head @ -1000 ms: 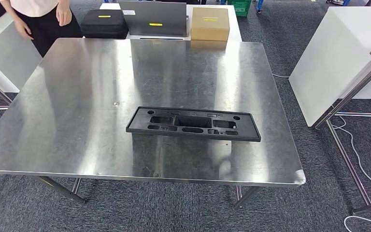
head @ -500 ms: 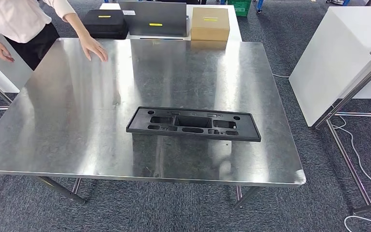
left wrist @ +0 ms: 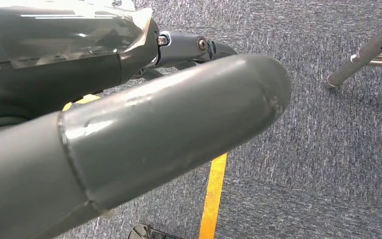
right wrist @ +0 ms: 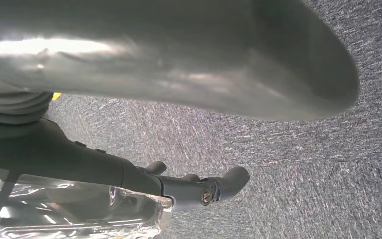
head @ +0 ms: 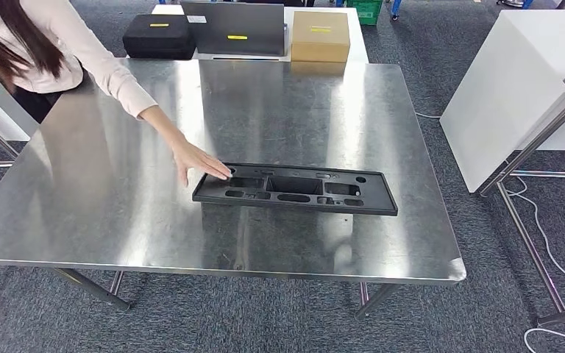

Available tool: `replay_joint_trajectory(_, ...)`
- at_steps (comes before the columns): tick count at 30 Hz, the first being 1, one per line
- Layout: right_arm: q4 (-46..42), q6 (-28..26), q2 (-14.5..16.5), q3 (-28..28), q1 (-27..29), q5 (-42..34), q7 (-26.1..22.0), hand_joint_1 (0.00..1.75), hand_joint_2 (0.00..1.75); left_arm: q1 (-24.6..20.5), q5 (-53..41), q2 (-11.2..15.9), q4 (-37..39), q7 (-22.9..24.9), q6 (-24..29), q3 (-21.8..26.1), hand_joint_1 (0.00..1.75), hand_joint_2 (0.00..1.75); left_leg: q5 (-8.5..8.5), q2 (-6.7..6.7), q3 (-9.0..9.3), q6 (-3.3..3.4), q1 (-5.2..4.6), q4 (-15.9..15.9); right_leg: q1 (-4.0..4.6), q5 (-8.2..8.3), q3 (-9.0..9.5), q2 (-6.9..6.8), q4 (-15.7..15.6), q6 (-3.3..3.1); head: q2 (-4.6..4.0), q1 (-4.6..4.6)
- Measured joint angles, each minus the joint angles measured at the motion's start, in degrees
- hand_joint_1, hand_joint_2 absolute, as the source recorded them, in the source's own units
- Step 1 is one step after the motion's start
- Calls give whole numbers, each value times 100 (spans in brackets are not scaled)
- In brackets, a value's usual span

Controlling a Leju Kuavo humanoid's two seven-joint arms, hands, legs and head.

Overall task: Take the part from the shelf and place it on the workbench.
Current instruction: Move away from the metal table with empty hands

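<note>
A person's hand (head: 199, 160) has reached in from the upper left to touch the black part (head: 295, 188) lying mid-worktop (head: 118, 184), so placement looks done; both robot hands (left wrist: 144, 129) (right wrist: 179, 59) hang empty, fingers apart.

The person (head: 51, 51) at the far left side of the workbench (head: 118, 191) has leaned in over it — before, they stood back by its corner. Their hand (head: 199, 162) was up near the far edge half a second ago; now the arm stretches across — the fingertips are touching the left end of the black part (head: 294, 189).
</note>
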Motion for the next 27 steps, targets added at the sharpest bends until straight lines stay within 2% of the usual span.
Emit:
replay_joint_trajectory(7, 8, 9, 9, 0, 0, 1, 0, 0, 0, 0, -7, 14, 0, -2, -12, -2, 0, 0, -24, -1, 0, 38, -29, 18, -41, -7, 13, 0, -1, 21, 0, -2)
replay_joint_trajectory(10, 9, 27, 15, 0, 0, 5, -1, 0, 0, 1, -7, 16, 0, -4, -13, -2, 0, 0, -36, -2, 2, 85, -44, 38, -59, -7, 31, -1, -8, 56, 0, -2)
replay_joint_trajectory(12, 10, 37, 12, 1, -2, 14, -2, 0, 0, 0, -7, 11, 1, -7, -17, -2, 0, 0, 8, 7, 24, 139, -32, -6, -57, -21, 33, -1, 8, 92, 0, -2)
replay_joint_trajectory(14, 12, 42, 2, 2, -3, 25, -2, 0, 0, -1, -7, -2, 2, -13, -30, -2, 0, 0, 66, 24, 45, 190, 2, -75, -47, -221, -73, 2, 270, 75, 0, 8)
replay_joint_trajectory(16, 14, 45, -6, 2, -2, 28, -2, 0, 0, -1, -7, -10, 2, -16, -40, -2, 0, 0, 89, 32, 33, 215, 16, -93, -57, -596, -340, 4, 922, 19, 0, 19)
replay_joint_trajectory(17, 15, 49, -9, 2, 1, 30, -2, 0, 0, 0, -6, -11, 2, -16, -44, -2, 0, 0, 98, 33, 19, 219, 16, -92, -63, -748, -473, 4, 1268, 12, 0, 26)
replay_joint_trajectory(18, 15, 54, -15, 2, 3, 33, -2, 0, 0, 1, -6, -13, 3, -16, -46, -2, 0, 0, 108, 33, 4, 215, 18, -91, -71, -825, -537, 4, 1488, 30, 0, 23)
replay_joint_trajectory(19, 15, 60, -24, 2, 4, 38, -2, 0, 0, 4, -6, -18, 4, -16, -48, -2, 0, 0, 120, 32, -12, 201, 23, -89, -78, -814, -501, 4, 1508, 72, 0, 26)
replay_joint_trajectory(20, 15, 64, -34, 3, 2, 44, -1, 0, 0, 7, -6, -27, 5, -15, -50, -2, 0, 0, 135, 30, -26, 182, 32, -86, -88, -726, -351, 4, 1306, 130, 0, 25)
replay_joint_trajectory(21, 15, 68, -46, 5, -5, 49, 1, 0, 0, 9, -6, -36, 6, -14, -49, -2, 0, 0, 151, 28, -39, 157, 41, -80, -103, -602, -111, 4, 928, 188, 0, 25)
replay_joint_trajectory(22, 15, 72, -55, 8, -16, 54, 2, 0, 0, 10, -6, -43, 7, -13, -48, -2, 0, 0, 164, 27, -56, 126, 43, -67, -114, -486, 150, 5, 518, 223, 0, 29)
replay_joint_trajectory(23, 15, 76, -62, 10, -25, 59, 4, 0, 0, 9, -6, -47, 7, -13, -46, -2, 0, 0, 178, 26, -67, 90, 42, -53, -110, -382, 334, 17, 222, 228, 0, 27)
replay_joint_trajectory(24, 15, 79, -66, 13, -32, 65, 5, 0, 0, 8, -5, -48, 8, -14, -44, -2, 0, 0, 188, 26, -79, 54, 36, -27, -103, -330, 424, 30, 36, 205, 0, 27)
replay_joint_trajectory(25, 16, 81, -68, 15, -36, 70, 7, 0, 0, 5, -5, -46, 8, -14, -42, -2, 0, 0, 198, 25, -88, 20, 29, -9, -90, -304, 431, 43, -14, 163, 0, 19)
replay_joint_trajectory(27, 17, 81, -69, 18, -38, 81, 8, 0, 0, 5, -5, -44, 9, -16, -40, -2, 0, 0, 183, 19, -115, -43, 41, 39, -118, -280, 361, 42, -27, 76, 0, 12)
